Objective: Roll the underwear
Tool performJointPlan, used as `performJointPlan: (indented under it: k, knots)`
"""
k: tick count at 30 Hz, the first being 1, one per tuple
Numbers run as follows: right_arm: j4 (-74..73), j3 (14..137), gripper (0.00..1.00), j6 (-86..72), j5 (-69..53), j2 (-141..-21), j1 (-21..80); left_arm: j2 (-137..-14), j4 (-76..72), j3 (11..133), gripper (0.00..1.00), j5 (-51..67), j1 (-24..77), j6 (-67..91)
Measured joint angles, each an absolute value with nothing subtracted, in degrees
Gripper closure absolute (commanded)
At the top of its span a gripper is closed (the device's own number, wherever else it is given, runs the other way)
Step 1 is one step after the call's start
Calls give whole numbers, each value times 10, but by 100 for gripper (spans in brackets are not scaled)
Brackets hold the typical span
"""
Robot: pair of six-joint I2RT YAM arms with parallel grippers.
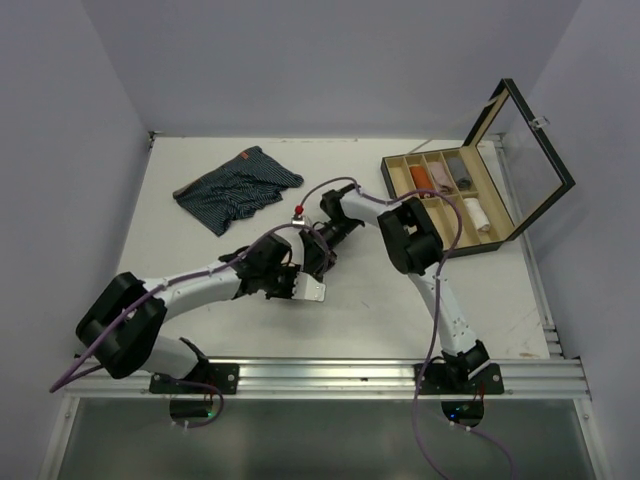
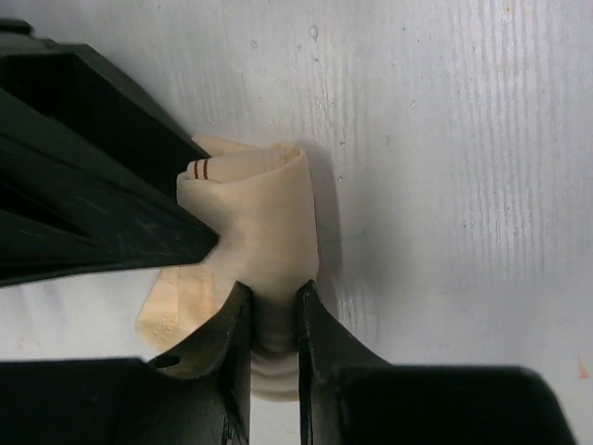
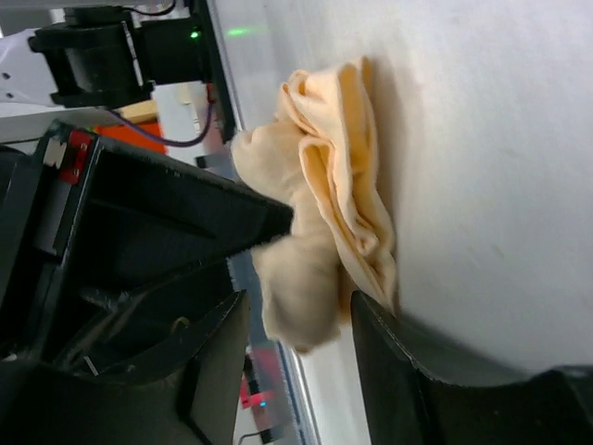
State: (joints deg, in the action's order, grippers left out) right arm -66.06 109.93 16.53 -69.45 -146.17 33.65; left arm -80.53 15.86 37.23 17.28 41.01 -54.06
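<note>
The beige underwear (image 2: 259, 209) lies bunched into a loose roll on the white table, and in the right wrist view the beige underwear (image 3: 329, 199) shows as folded layers. My left gripper (image 2: 273, 295) is shut on the roll's near end. My right gripper (image 3: 301, 306) is open, its fingers standing either side of the cloth's other end. In the top view both grippers, left (image 1: 298, 280) and right (image 1: 325, 250), meet at mid-table and hide the beige piece. The navy striped underwear (image 1: 238, 187) lies spread flat at the far left.
A compartmented wooden box (image 1: 420, 210) stands at the right with its glass lid (image 1: 530, 150) raised; several rolled items sit in its compartments. An aluminium rail (image 1: 330, 375) runs along the near edge. Grey walls close the table in.
</note>
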Motion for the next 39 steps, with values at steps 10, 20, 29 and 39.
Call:
performJointPlan:
  k: [10,20,29,39]
  knots:
    - [-660,1100,48,251,-544,-1367,219,-967,387,578,100,353,312,-571]
    - [-587,935,52,311,-489,-1112,232,-1198,659,808,96,514,251,-577]
    - [-435,768,41,337,-375,-966,388,-1319,780,884,96,607,191,-544]
    - [-201,611,29,389,-280,-922,532,-1342,813,890,92,612,189,-531]
